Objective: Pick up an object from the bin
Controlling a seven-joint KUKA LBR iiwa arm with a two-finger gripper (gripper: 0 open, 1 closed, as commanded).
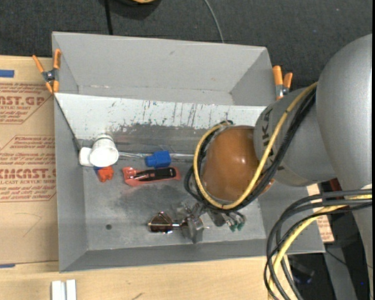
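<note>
My gripper (194, 225) is low in the bin near its front wall, under the arm's orange-brown cover. A small dark, shiny brownish object (160, 222) lies on the bin floor just left of the gripper, touching it or nearly so. Further back lies a red and black tool (149, 175) on its side, with a small blue block (157, 159) right behind it. A small green piece (237, 225) peeks out to the right of the gripper.
A white round cup-like thing (100, 154) rests at the bin's left, with a small orange piece (104, 174) beside it. The arm and its cables cover the bin's right side.
</note>
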